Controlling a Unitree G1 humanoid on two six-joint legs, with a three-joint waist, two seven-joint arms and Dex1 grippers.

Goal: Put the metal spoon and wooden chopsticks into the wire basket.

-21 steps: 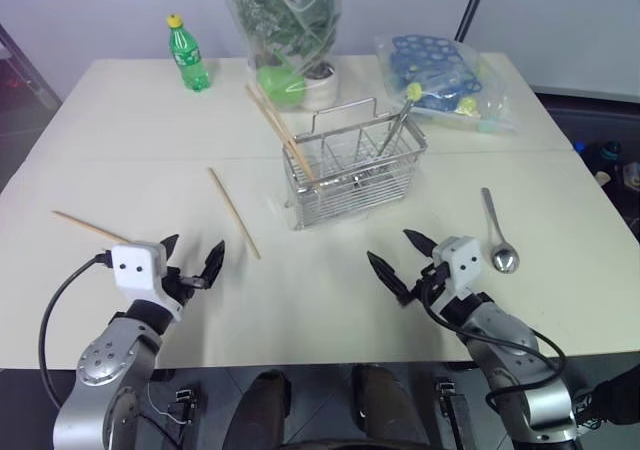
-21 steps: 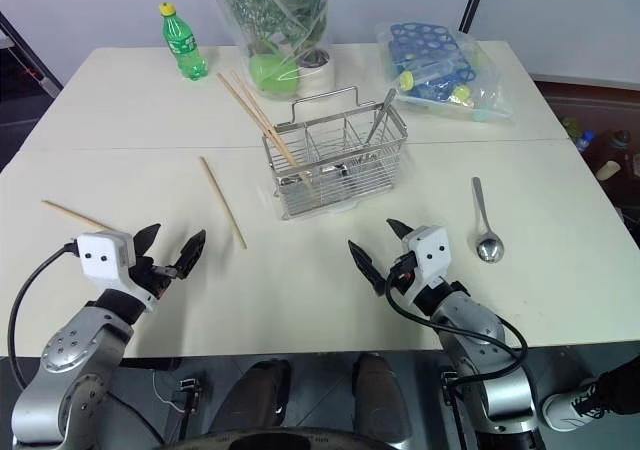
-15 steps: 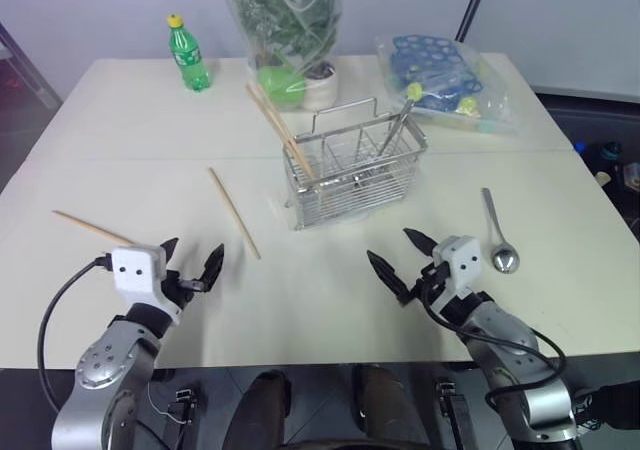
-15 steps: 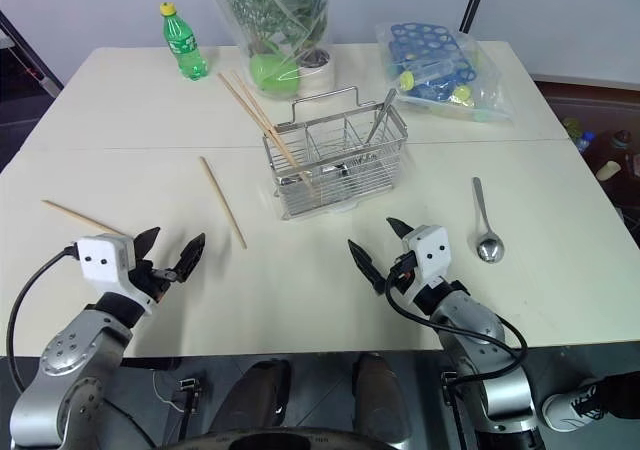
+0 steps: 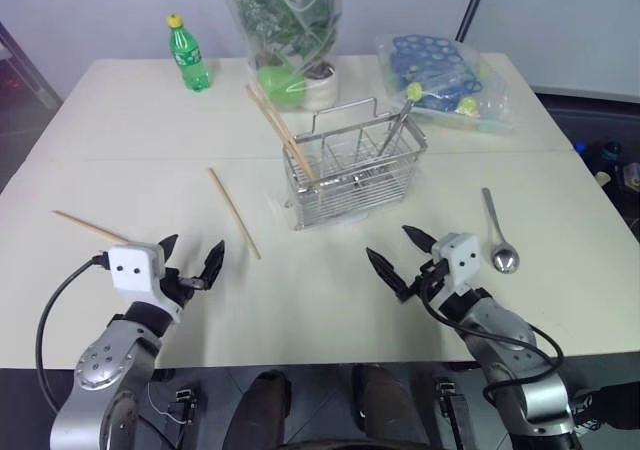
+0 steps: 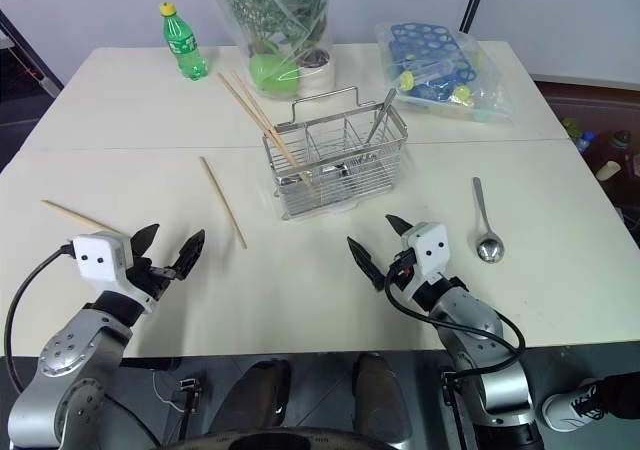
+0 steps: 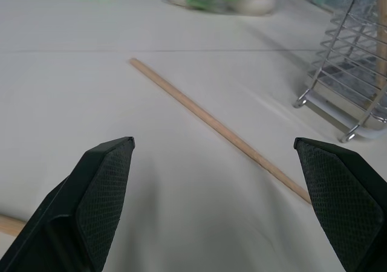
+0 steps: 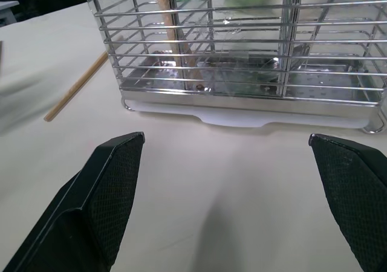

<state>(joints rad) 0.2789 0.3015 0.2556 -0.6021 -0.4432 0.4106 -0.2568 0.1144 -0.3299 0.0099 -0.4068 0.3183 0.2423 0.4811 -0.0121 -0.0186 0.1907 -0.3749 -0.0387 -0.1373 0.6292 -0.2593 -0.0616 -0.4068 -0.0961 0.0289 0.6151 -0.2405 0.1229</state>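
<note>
A: Two wooden chopsticks [image 5: 283, 135] already lean in the wire basket [image 5: 352, 165], sticking out toward 11 o'clock. Two more lie loose on the table [image 5: 300, 300] in the left eye view: one [image 5: 234, 213] at 9 o'clock of the basket, another [image 5: 90, 226] further out near the table's left edge.

B: And the metal spoon [image 5: 496, 235]?

A: Flat on the table at about 4 o'clock of the basket, bowl toward the robot. I judge the job partly done: the spoon and two sticks are left.

B: The grippers?

A: The left gripper [image 5: 190, 263] and the right gripper [image 5: 396, 258] both hover spread wide and empty, at 7 and 5 o'clock of the basket.

B: Does the right eye view add anything?

A: Same layout. A utensil with a plain metal handle stands in the basket's far right corner; beyond are a green bottle [image 6: 184, 42], a bagged plant [image 6: 272, 22] and a bag of blue items [image 6: 440, 70].

B: Left wrist view?

A: Its fingers [image 7: 100, 190] stand apart, with the nearer loose chopstick crossing between them and the basket's corner beside it.

B: Right wrist view?

A: Fingers [image 8: 112, 187] parted, facing the basket's long side, a stick inside it.
</note>
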